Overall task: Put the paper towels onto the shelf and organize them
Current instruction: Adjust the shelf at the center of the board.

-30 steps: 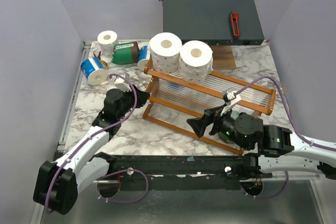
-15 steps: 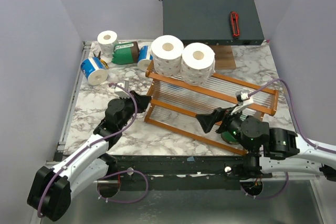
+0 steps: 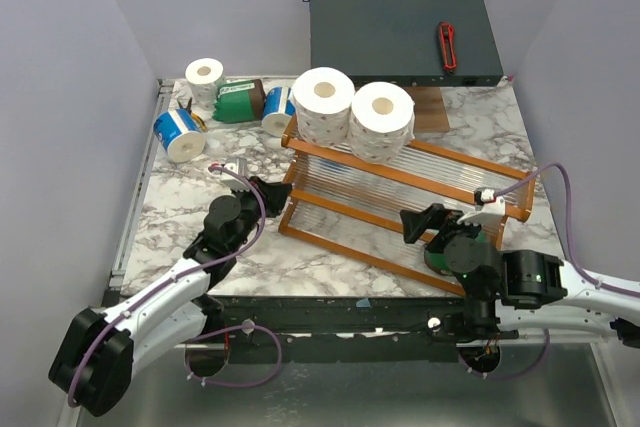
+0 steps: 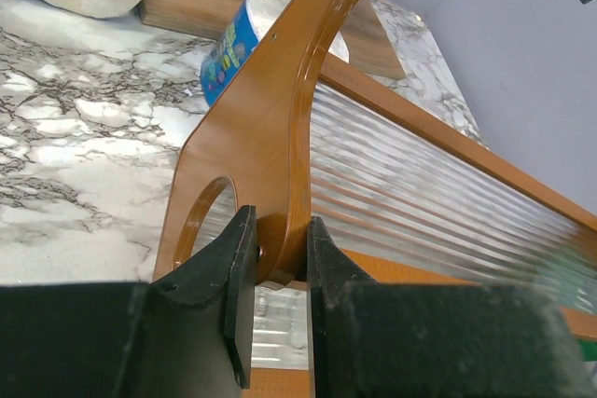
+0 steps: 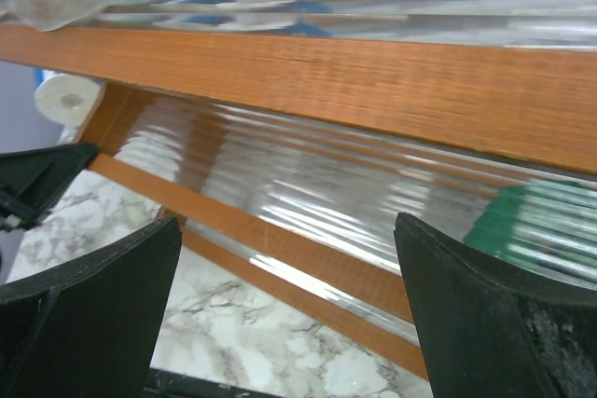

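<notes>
Loose paper towels (image 3: 180,134) lie on the counter (image 3: 180,207) at the back left. The left tool (image 4: 280,263) is clamped on the left end panel of the shelf (image 3: 350,187). Two white rolls (image 3: 322,102) stand on its top tier. The right tool (image 5: 287,226) gapes wide, holding nothing, facing the front rail.

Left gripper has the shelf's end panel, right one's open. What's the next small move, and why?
Probably close the right gripper on the front rail of the shelf: only the left gripper pinches the end panel, the shelf sits skewed, and two white rolls ride on top, so a second hold should steady it.
</notes>
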Motion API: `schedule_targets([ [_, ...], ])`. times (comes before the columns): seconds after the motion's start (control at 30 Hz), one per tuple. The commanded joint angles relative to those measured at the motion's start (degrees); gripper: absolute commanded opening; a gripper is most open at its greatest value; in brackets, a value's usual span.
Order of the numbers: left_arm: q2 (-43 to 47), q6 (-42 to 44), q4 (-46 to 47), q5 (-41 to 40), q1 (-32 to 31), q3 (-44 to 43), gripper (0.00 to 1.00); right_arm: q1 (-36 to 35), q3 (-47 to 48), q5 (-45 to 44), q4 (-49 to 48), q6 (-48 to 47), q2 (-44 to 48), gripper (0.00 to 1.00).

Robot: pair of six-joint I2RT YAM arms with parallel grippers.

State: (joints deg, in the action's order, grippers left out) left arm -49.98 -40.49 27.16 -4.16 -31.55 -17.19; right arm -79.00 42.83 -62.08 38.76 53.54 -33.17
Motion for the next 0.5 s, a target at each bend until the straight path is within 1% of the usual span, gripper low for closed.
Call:
schedule_targets([
  [0.0,0.21,-5.55,-1.85,-0.33,-1.08,2.9,0.0,0.18,-1.42,-10.04,3.78,5.91,0.36,0.99],
  [0.07,1.15,-5.64,-1.85,-1.01,-1.2,3.67,0.0,0.18,-1.8,-10.79,3.66,5.85,0.41,0.99],
  [0.17,2.84,-5.89,-2.57,-2.13,-1.37,4.83,0.0,0.18,-1.94,-9.1,2.87,4.61,-1.42,0.99],
  [0.33,4.81,-6.4,-2.96,-2.86,-1.44,6.76,0.0,0.18,-0.49,-1.24,-0.6,1.3,-7.22,1.0],
  [0.47,6.23,-7.01,-4.15,-3.76,-1.57,7.6,0.0,0.19,1.62,5.14,-0.71,2.07,-10.45,1.0],
])
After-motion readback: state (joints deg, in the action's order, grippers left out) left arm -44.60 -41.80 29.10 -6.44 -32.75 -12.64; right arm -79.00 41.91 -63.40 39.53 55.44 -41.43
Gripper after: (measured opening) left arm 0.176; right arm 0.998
